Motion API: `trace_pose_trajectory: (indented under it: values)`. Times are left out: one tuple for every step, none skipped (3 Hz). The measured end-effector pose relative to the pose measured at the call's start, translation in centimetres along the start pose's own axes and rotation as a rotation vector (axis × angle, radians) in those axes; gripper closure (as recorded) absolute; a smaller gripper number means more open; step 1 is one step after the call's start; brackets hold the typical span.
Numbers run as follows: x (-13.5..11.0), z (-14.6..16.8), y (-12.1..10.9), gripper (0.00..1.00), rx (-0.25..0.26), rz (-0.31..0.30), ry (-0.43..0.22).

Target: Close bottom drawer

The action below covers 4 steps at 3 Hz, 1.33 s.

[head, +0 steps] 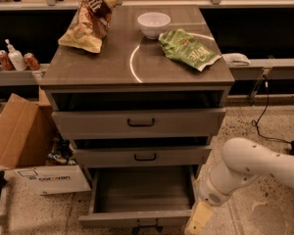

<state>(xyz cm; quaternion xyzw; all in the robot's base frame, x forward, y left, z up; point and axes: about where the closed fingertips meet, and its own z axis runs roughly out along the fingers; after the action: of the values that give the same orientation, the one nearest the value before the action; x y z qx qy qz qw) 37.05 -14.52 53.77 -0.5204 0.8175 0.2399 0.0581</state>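
The bottom drawer (137,219) of the grey wood-grain cabinet is pulled far out; its inside shows empty and its narrow front panel lies at the lower edge of the camera view, with the small dark handle (146,225) at centre. My gripper (198,221) hangs at the end of the white arm (255,168), just right of the drawer's front right corner and close to it. I cannot tell whether it touches the drawer.
The middle drawer (142,156) and top drawer (139,123) stand slightly open. On the cabinet top lie a brown chip bag (90,21), a white bowl (154,24) and a green chip bag (188,48). A cardboard box (17,136) stands at left. A cable (262,111) runs at right.
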Motion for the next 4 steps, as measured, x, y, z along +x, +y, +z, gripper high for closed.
trace_pose_trajectory:
  values:
    - [2.6, 7.6, -2.9, 0.0, -0.051, 0.003, -0.011]
    - [5.1, 13.5, -5.7, 0.0, -0.106, 0.02, -0.022]
    - [7.7, 19.4, -7.4, 0.19, -0.183, 0.053, -0.03]
    - [9.5, 24.5, -7.6, 0.42, -0.254, 0.098, -0.007]
